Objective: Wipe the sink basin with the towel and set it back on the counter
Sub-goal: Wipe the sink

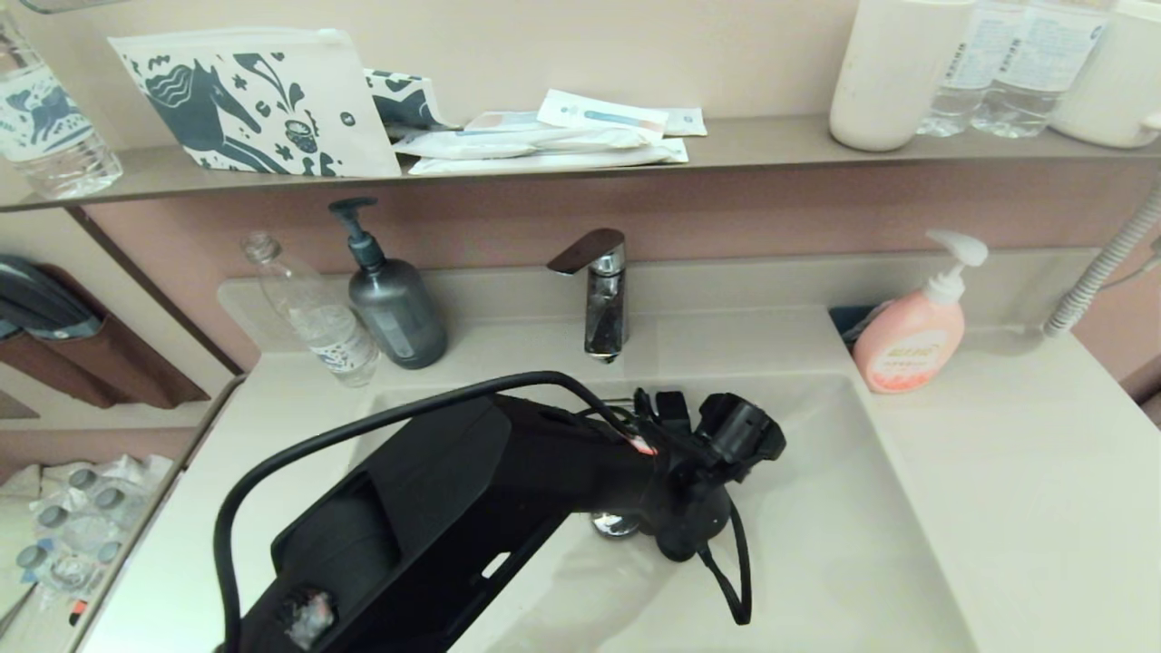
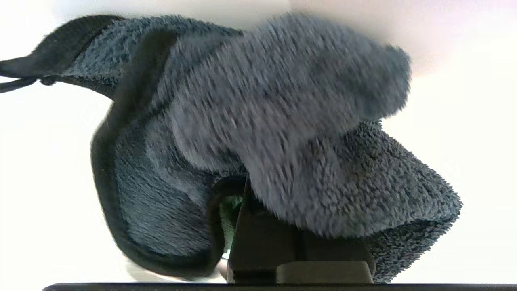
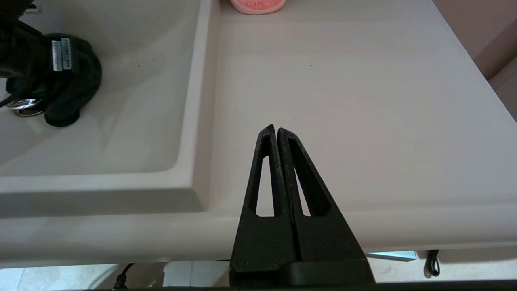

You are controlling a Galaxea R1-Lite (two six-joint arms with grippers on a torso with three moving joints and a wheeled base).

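The off-white sink basin point(image 1: 816, 508) lies in the middle, its chrome drain plug point(image 1: 615, 524) partly under my left arm. My left gripper point(image 1: 682, 512) reaches down to the basin floor beside the drain and is shut on the towel point(image 2: 282, 121), a dark grey fluffy cloth with black edging and a sliver of green inside. The right wrist view shows the towel point(image 3: 74, 91) bunched in my left gripper next to the drain plug point(image 3: 22, 107). My right gripper point(image 3: 276, 129) is shut and empty over the front edge of the counter point(image 3: 343, 101), right of the basin.
A chrome faucet point(image 1: 603, 290) stands behind the basin. A pink soap pump point(image 1: 912, 340) is at the back right, a grey pump bottle point(image 1: 395, 308) and a clear bottle point(image 1: 313, 313) at the back left. The brown shelf point(image 1: 753, 145) above holds pouches and bottles.
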